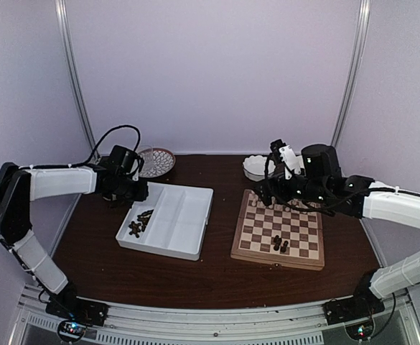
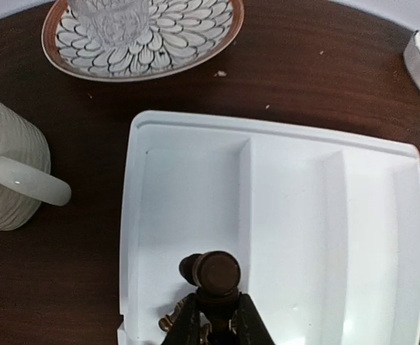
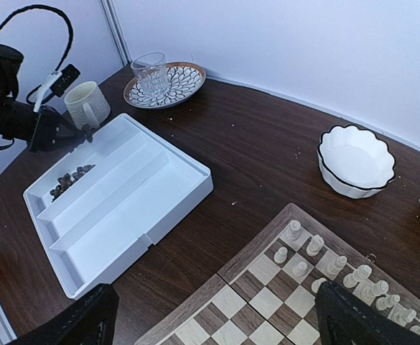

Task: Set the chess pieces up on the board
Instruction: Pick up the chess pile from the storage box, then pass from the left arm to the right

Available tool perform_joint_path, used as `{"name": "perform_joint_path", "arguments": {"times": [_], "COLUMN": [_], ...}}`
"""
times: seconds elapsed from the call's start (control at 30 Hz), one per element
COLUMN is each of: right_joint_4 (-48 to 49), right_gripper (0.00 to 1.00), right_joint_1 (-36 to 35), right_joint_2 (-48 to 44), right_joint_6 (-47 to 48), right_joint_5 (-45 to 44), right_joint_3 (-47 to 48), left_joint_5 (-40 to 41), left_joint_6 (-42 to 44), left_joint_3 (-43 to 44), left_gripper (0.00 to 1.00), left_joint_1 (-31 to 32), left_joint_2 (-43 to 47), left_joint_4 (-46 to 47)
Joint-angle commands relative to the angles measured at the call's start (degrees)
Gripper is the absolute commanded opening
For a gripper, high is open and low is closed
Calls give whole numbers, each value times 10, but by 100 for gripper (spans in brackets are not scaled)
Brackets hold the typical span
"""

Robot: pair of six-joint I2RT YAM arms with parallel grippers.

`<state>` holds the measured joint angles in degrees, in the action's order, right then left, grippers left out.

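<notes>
- While the left gripper [image 2: 217,305] is clamped on one dark piece [image 2: 217,272] just over the left compartment of the tray [image 2: 324,237], the step in hand is the pick-up.
- Other dark pieces [image 1: 139,223] lie in that compartment, and two more already stand on the board [image 1: 303,248].
- The right gripper [image 3: 220,327] hangs over the board, jaws wide apart and empty.
- Next, I judge, the held piece needs a straight lift and a carry to the board, clear of the standing ones.

You have the tray [image 1: 184,215] left of the board [image 1: 240,244] on the desk [image 1: 217,277]. The chess pieces [image 1: 139,223] lie in the tray's leftmost compartment, and two chessmen [image 1: 280,244] stand on the board's near rows. Behind the tray, a plate [image 1: 163,167] bears a glass [image 1: 145,154]. A bowl [image 1: 253,167] sits behind the board.
</notes>
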<state>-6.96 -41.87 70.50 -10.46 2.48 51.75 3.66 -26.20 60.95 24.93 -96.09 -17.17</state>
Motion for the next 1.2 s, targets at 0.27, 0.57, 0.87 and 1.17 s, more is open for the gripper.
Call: {"name": "perform_joint_path", "arguments": {"times": [0.27,0.57,0.87,1.17], "right_joint_4": [36,11,127,241], "right_gripper": [100,100,100,100], "right_joint_1": [-2,-1,-1,-73], "right_joint_2": [-25,-64,-105,-38], "right_joint_6": [-7,-35,-50,26], "right_joint_5": [-15,-158,-123,-77], "right_joint_3": [-16,-26,-109,-130], "left_joint_5": [-14,-78,-148,-239], "left_joint_6": [-55,0,2,-2], "left_joint_3": [-167,-256,-261,-231], "left_gripper": [12,11,11,12], "left_joint_1": [77,124,134,146], "left_joint_2": [217,250,256,204], "left_joint_4": [155,305,344,363]}}
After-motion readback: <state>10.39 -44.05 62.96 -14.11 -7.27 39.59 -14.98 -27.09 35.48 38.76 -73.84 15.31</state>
